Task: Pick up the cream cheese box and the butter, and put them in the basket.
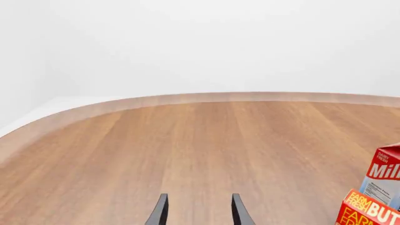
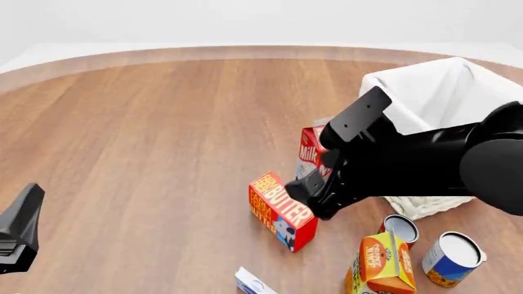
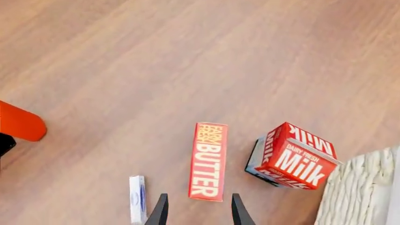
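While the right arm reaches in over the middle of the table (image 2: 147, 122), its right gripper (image 3: 196, 211) hangs above the near end of the butter (image 2: 282, 210), fingers spread with nothing between them and no contact showing. From the right wrist camera the carton's end sits just ahead of the gap between the fingertips. The basket (image 2: 445, 92) stands at the far right of the wooden table, well beyond the butter, with the milk carton (image 2: 310, 153) upright between the two and close to the basket's woven wall. The butter lies on its long side near the table's centre. At the front view's lower edge, the cream cheese box (image 2: 252, 283) lies just nearer than the butter, cut off by the frame. The right arm hides part of the milk carton and the basket's front. An orange juice carton (image 2: 383, 262) and two cans (image 2: 452, 258) stand in the near right corner. The left gripper (image 1: 197, 211) is also spread, empty, above bare wood at the near left. Pale, plain walls surround the round-edged table.
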`<action>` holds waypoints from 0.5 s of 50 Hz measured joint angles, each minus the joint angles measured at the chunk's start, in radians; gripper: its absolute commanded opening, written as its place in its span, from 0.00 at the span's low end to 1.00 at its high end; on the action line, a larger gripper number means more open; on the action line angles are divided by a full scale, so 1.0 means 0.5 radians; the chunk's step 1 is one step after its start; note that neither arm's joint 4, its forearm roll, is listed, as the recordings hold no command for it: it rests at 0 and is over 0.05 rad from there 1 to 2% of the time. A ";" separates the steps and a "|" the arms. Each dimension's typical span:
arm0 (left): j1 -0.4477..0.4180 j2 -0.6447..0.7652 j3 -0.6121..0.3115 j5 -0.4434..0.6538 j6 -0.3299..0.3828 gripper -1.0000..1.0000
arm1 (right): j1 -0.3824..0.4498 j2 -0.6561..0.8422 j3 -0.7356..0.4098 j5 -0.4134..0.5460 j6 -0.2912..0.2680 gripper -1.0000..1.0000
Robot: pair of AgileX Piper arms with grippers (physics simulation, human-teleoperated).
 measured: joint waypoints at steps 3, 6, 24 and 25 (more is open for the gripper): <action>0.000 0.000 0.000 0.000 0.000 1.00 | -0.006 0.028 0.005 0.000 -0.010 1.00; 0.000 0.000 0.000 0.000 0.000 1.00 | -0.007 0.054 0.013 -0.006 -0.016 1.00; 0.000 0.000 0.000 0.000 0.000 1.00 | -0.020 0.174 0.021 -0.031 -0.028 1.00; 0.000 0.000 0.000 0.000 0.000 1.00 | -0.024 0.181 0.020 -0.035 -0.027 1.00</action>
